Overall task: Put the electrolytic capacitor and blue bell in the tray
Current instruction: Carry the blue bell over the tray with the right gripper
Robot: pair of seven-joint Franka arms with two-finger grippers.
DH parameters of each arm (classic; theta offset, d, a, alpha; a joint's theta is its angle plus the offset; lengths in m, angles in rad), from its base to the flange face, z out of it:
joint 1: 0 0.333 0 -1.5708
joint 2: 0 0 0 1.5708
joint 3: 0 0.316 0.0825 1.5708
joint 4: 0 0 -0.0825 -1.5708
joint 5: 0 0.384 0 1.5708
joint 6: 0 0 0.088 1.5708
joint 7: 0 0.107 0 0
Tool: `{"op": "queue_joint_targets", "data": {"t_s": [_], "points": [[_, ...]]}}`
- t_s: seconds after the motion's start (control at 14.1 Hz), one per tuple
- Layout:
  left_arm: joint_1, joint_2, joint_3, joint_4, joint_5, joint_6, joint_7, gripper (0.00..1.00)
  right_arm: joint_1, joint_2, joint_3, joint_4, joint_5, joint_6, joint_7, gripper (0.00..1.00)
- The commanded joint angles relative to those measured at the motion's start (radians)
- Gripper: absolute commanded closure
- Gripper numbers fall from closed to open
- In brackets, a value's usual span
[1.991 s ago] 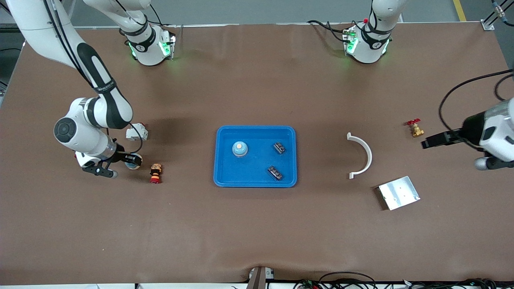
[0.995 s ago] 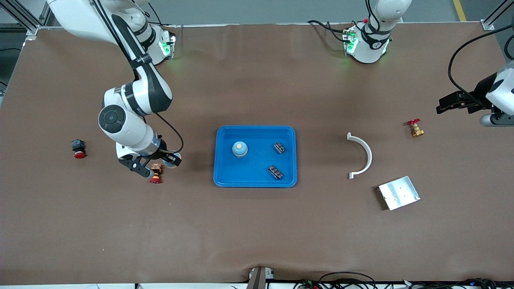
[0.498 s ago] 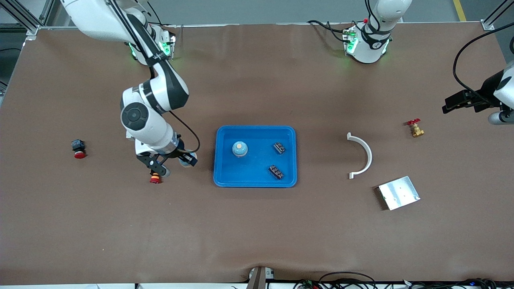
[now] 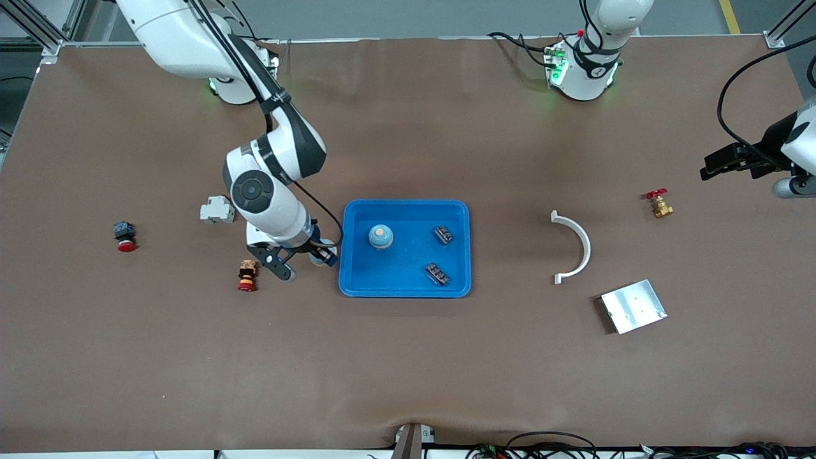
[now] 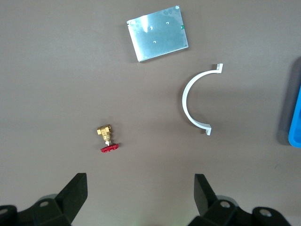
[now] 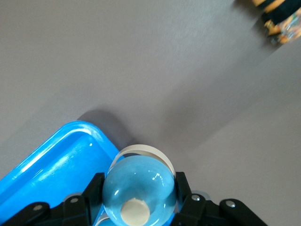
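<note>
The glossy, translucent pale-blue plastic bell (image 6: 139, 187) with a matt cream button shows bright highlights where it sits clamped between the matt black fingers (image 6: 92, 188) of the right gripper (image 4: 301, 260). Just beside that gripper, the bright blue shallow plastic tray (image 4: 357, 280) has a smooth, shiny rim that catches the light. The brown table covering (image 4: 408, 357) under it looks matt and faintly textured, like paper or cloth. Below the left gripper (image 5: 141, 188), whose spread fingers are dull black plastic, lie a brushed silver metal plate (image 5: 157, 33) with a soft sheen, a smooth white plastic half-ring (image 5: 190, 101), and a small brass valve (image 5: 104, 133) with a red handle.
</note>
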State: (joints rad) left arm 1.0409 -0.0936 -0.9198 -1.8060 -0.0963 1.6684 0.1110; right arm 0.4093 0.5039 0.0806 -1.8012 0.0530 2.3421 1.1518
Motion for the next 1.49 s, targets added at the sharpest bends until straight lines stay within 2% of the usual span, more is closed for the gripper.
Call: {"op": "queue_joint_targets", "data": {"t_s": [0.0,0.14,0.36,0.43,0.57,0.71,0.92,1.07,1.42], "points": [[-0.122,-0.012,0.128,-0.012,-0.023,0.013,0.015,0.0,0.034,0.071,-0.01,0.088,-0.004,-0.012,0.08,1.0],[-0.305,0.005,0.302,-0.012,-0.019,0.013,0.01,0.0,0.054,0.102,-0.01,0.117,-0.007,-0.01,0.117,1.0],[-0.624,0.009,0.606,-0.019,-0.013,0.013,-0.019,0.0,0.086,0.145,-0.015,0.167,-0.01,-0.013,0.167,1.0],[-0.69,0.015,0.666,-0.018,-0.011,0.013,-0.03,0.0,0.094,0.154,-0.016,0.178,-0.012,-0.014,0.189,1.0],[-0.777,0.021,0.738,-0.016,-0.01,0.011,-0.039,0.0,0.103,0.163,-0.019,0.187,-0.021,-0.014,0.215,1.0],[-0.916,0.023,0.865,-0.016,0.018,0.013,-0.074,0.0,0.106,0.174,-0.019,0.2,-0.036,-0.014,0.242,1.0],[-1.007,0.026,0.939,-0.016,0.02,0.011,-0.085,0.0,0.128,0.214,-0.019,0.242,-0.1,-0.018,0.328,1.0],[-1.088,0.026,1.031,-0.015,0.021,0.01,-0.085,0.0,0.138,0.232,-0.019,0.256,-0.108,-0.017,0.358,1.0],[-1.093,0.028,1.041,-0.015,0.021,0.01,-0.085,0.0,0.157,0.271,-0.019,0.304,-0.11,-0.014,0.414,1.0]]}}
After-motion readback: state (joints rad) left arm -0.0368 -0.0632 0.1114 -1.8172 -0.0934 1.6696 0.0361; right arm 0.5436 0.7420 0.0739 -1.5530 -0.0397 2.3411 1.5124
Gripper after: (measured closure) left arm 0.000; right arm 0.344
